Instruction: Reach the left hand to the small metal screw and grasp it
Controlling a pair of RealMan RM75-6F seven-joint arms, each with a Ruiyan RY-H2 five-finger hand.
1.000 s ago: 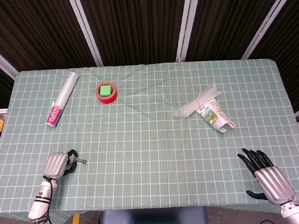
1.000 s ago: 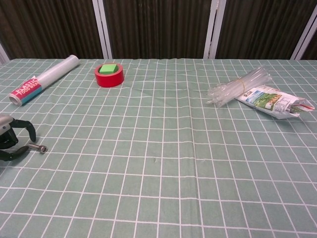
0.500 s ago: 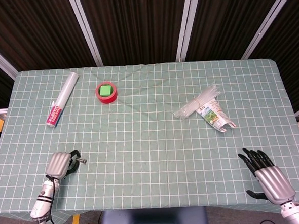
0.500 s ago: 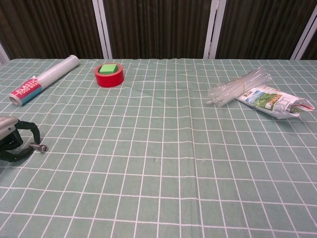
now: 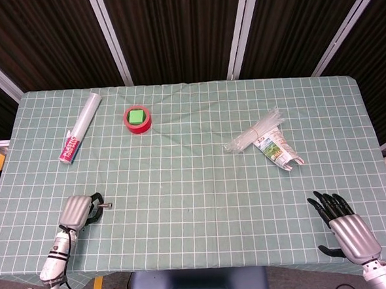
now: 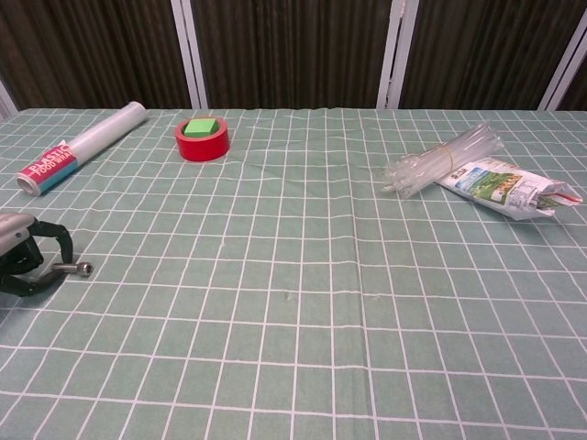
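Change since earlier frame: screw (image 6: 75, 268) now sits slightly higher and tipped up in the chest view, its shaft reaching back between the left hand's dark fingertips; a second ago it lay flat on the cloth just off those fingertips. Left hand (image 5: 75, 211) has edged a little toward it. Everything else on the surface lies as before
Left hand state: fingers (image 6: 57, 240) curled around the shaft end of the small metal screw, pinching it; head of the screw pokes out to the right
Screw position: near the front left corner of the surface (image 5: 201, 177), at the left hand's fingertips; in the head view it shows as a small grey stub (image 5: 107, 205) beside the hand
Right hand (image 5: 345, 227): front right corner, fingers spread and apart, holding nothing, well apart from all objects; seen only in the head view
Red tape roll (image 6: 203, 137): back left of centre, lying flat; a green block (image 6: 203, 126) sits in its core
Plastic wrap roll (image 6: 81, 148): back left, lying on its side, near the tape roll
Clear straws bundle (image 6: 443, 159): right half, touching a printed packet (image 6: 507, 187) beside it
Cloth: green with white grid, covering the surface
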